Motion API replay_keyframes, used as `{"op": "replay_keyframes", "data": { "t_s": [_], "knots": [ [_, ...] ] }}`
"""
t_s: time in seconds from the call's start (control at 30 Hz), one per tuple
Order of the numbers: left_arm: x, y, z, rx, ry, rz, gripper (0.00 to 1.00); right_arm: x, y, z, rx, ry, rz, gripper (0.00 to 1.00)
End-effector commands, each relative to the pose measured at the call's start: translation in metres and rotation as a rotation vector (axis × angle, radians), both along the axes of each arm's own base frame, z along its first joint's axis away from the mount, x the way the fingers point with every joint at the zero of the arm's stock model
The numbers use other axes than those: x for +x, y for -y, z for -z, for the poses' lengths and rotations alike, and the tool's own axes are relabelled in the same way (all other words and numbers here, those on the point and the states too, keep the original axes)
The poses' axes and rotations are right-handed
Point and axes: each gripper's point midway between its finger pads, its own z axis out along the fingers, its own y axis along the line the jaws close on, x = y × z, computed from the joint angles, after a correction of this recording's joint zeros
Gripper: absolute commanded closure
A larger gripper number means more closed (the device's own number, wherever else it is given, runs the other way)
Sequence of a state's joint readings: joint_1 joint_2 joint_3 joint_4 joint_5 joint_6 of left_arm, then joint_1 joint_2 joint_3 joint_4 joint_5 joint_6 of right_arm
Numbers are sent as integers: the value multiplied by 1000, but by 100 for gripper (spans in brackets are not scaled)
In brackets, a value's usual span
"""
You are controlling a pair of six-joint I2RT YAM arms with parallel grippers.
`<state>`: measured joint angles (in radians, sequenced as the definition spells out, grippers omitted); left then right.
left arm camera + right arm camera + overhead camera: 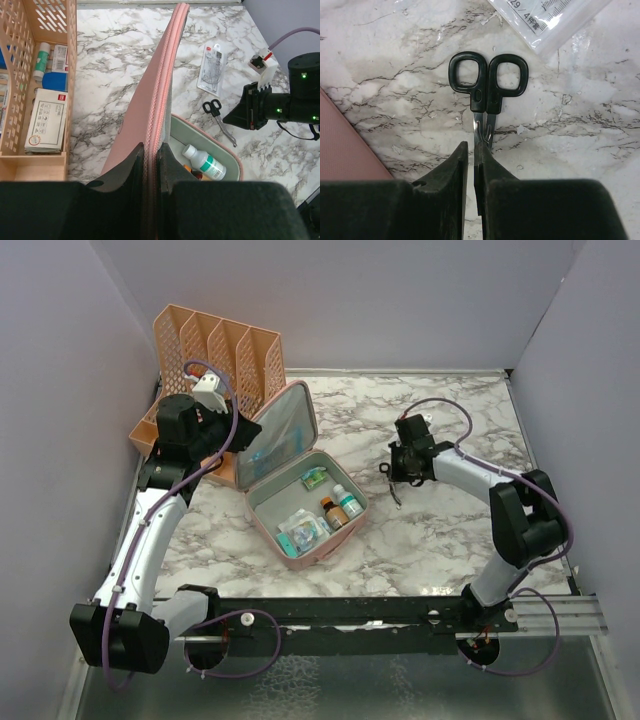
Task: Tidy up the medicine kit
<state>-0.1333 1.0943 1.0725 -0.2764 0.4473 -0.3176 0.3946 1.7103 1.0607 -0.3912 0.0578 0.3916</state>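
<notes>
The pink medicine kit (pixel 281 436) lies open on the marble table with its lid raised. A white bottle with a green label (pixel 347 502), a brown bottle (pixel 333 512) and small packets (pixel 303 530) sit in its grey-green base. My left gripper (pixel 151 155) is shut on the lid's zip edge (pixel 159 100); it also shows in the top view (pixel 233 443). My right gripper (pixel 471 150) is right of the kit, its jaws nearly together around the blades of black-handled scissors (pixel 479 96). The blades lie against the right finger, and a thin gap shows at the left finger.
An orange perforated file rack (pixel 215 350) stands behind the kit at the far left and holds boxes and tubes (pixel 46 120). A clear plastic packet (pixel 212 70) lies on the marble beyond the scissors. Grey walls enclose the table on three sides.
</notes>
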Motion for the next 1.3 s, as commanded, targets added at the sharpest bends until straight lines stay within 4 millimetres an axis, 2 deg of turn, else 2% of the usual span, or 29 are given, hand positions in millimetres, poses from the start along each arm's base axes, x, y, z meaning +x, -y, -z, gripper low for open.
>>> {"op": "replay_keyframes", "data": {
  "t_s": [0.0,0.17,0.43,0.6,0.73,0.8,0.9,1.27],
  "knots": [
    [-2,7,12,-5,-31,45,100,-4,-1,-7,4,21,-2,88],
    [-2,7,14,-7,-38,43,100,-20,7,13,-120,-71,-28,72],
    [-1,8,20,-8,-52,45,100,-28,9,30,-178,-121,-38,67],
    [-2,7,20,-3,-48,45,100,-29,13,39,-204,-145,-23,72],
    [-2,7,21,2,-47,46,100,-28,10,44,-192,-146,-22,88],
    [-2,7,21,4,-48,47,100,-26,6,42,-166,-131,-27,96],
    [-2,6,21,6,-47,46,100,-21,-2,30,-123,-92,-35,99],
    [-2,8,23,1,-64,53,100,-12,-22,-22,43,77,-41,99]
  ]
}}
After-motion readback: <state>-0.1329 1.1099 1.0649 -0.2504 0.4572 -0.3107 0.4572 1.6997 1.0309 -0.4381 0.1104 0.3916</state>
